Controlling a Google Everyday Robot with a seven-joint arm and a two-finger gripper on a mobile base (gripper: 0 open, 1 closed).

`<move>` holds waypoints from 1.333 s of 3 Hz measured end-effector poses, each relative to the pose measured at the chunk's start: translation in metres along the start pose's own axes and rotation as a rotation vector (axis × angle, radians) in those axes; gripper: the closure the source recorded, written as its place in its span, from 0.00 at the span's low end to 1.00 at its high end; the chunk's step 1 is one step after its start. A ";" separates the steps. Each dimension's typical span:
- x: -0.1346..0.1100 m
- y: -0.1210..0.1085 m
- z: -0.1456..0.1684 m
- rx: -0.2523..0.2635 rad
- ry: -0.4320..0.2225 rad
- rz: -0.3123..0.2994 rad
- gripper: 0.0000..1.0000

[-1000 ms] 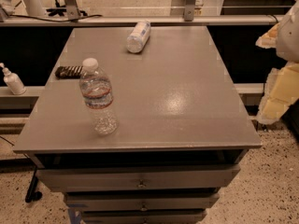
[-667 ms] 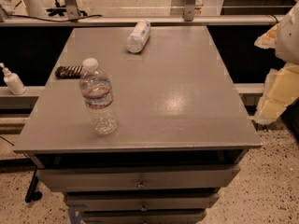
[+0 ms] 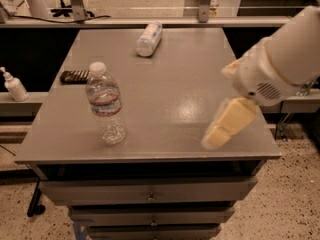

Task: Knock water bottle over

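The water bottle (image 3: 104, 104) stands upright near the front left of the grey table (image 3: 170, 94). It is clear ribbed plastic with a white cap and a narrow red-white-blue label band. My gripper (image 3: 226, 125) comes in from the right on a white arm and hangs over the table's front right part, well to the right of the bottle and apart from it. Its yellowish fingers (image 3: 230, 121) point down and left.
A shorter white-wrapped container (image 3: 149, 38) lies on its side at the back of the table. A dark flat object (image 3: 75, 76) lies by the left edge, behind the bottle. A small white pump bottle (image 3: 13, 85) stands on a ledge to the left. Drawers sit below the tabletop.
My arm and gripper have swung in from the right edge of view to over the table's front right. The bottle has not moved.
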State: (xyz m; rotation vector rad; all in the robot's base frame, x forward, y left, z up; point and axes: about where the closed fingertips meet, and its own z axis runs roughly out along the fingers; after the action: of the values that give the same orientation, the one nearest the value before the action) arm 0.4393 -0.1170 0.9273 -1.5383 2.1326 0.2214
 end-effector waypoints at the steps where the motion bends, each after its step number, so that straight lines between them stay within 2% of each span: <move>1: -0.045 0.027 0.045 -0.057 -0.170 0.062 0.00; 2: -0.090 0.046 0.078 -0.095 -0.332 0.105 0.00; 4: -0.165 0.066 0.116 -0.122 -0.612 0.135 0.00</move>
State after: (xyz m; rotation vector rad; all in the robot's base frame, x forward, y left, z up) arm 0.4521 0.0929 0.8969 -1.1829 1.7473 0.7735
